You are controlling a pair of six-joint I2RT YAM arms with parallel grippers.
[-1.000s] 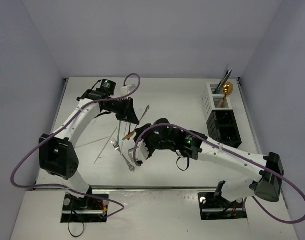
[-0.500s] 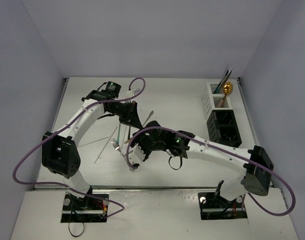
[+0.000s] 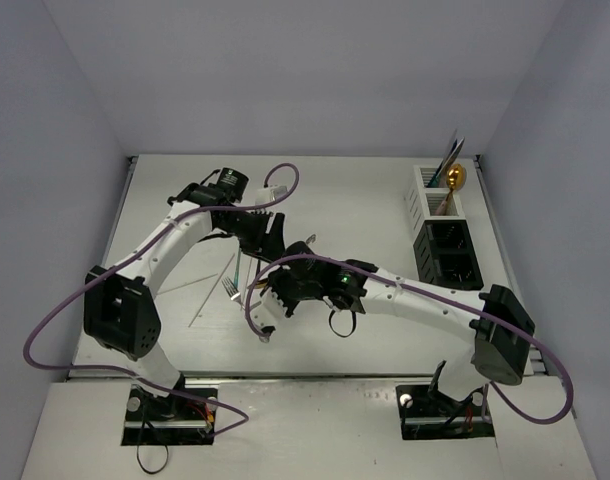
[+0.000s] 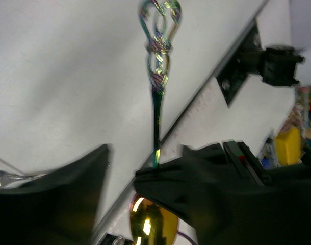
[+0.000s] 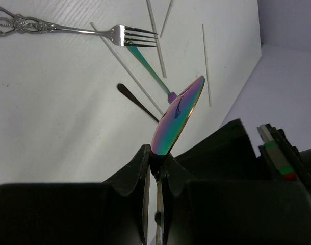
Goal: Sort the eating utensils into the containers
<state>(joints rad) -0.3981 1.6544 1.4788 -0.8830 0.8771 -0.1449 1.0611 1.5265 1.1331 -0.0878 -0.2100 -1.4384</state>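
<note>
From above, your left gripper (image 3: 274, 236) and right gripper (image 3: 282, 293) meet mid-table, well apart from the white box (image 3: 417, 203) and black box (image 3: 426, 262) at the right edge.

On the left wrist, your jaws stand apart. The spoon (image 4: 156, 122) runs up between them, its shaft seemingly touching neither finger (image 4: 196, 189).

On the right wrist, your fingers (image 5: 130, 204) are pinched tight on the spoon (image 5: 177, 116), bowl upward. A fork (image 5: 120, 34) and sticks (image 5: 207, 66) lie on the table (image 5: 53, 112) beyond.
</note>
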